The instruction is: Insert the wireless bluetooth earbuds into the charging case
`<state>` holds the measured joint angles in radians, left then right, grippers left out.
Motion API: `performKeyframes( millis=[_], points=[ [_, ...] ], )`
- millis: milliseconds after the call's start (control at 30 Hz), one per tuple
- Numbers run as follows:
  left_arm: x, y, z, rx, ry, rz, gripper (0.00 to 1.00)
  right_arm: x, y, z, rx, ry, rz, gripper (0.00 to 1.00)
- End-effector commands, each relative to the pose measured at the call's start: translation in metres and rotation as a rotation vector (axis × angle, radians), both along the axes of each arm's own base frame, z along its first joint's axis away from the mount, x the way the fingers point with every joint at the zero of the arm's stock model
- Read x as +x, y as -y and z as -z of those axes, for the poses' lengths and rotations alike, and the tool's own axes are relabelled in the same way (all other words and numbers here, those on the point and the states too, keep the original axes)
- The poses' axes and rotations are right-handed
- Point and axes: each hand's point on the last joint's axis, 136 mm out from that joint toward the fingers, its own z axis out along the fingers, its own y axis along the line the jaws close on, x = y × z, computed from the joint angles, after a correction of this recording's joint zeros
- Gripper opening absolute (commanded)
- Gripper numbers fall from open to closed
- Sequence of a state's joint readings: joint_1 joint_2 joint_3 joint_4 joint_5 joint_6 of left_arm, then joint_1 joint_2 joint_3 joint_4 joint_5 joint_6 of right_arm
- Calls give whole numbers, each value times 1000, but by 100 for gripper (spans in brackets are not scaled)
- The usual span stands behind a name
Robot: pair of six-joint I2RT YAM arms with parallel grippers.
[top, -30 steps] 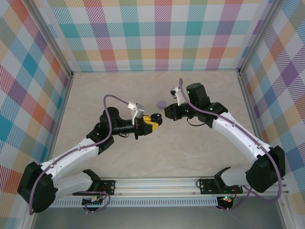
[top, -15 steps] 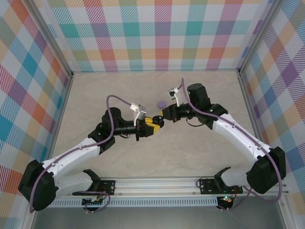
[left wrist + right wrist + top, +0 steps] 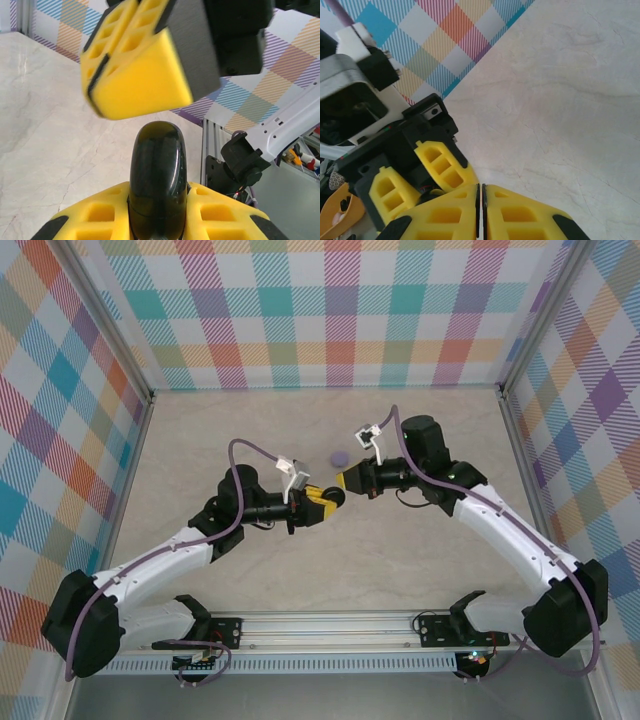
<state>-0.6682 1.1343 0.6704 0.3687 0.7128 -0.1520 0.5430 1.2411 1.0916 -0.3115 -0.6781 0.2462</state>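
Observation:
My left gripper (image 3: 325, 502) is shut on a glossy black charging case (image 3: 337, 497) and holds it above the middle of the table. In the left wrist view the case (image 3: 158, 170) stands edge-on between the yellow fingers (image 3: 215, 215), with a seam low on its side. My right gripper (image 3: 346, 480) is shut, and nothing shows between its pads. Its tips hang just above and behind the case, and its yellow fingers (image 3: 145, 80) loom over the case. From the right wrist, that gripper (image 3: 481, 189) points at the left fingers (image 3: 442, 162). The earbuds are out of view.
A small round lavender puck (image 3: 340, 458) lies on the beige marble table (image 3: 420, 560) just behind the two grippers. Checked walls (image 3: 340, 310) close in the back and both sides. A metal rail (image 3: 330, 625) with the arm bases runs along the near edge.
The two grippers have drawn a little closer together over the table's middle. The right wrist has turned and its tips now sit right by the case. Both stay shut.

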Motion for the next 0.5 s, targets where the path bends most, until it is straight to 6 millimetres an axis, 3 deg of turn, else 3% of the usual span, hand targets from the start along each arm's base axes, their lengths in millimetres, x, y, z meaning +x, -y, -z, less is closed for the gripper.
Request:
performKeyframes(
  millis=[0, 233, 467],
  points=[
    [1, 3, -13, -23, 42, -5, 7, -3, 1, -6, 13, 38, -13, 14],
    [18, 1, 2, 42, -18, -95, 7, 25, 17, 22, -147, 20, 161, 17],
    [45, 3, 29, 128, -148, -184, 12, 60, 58, 49, -343, 43, 441, 19]
  ],
)
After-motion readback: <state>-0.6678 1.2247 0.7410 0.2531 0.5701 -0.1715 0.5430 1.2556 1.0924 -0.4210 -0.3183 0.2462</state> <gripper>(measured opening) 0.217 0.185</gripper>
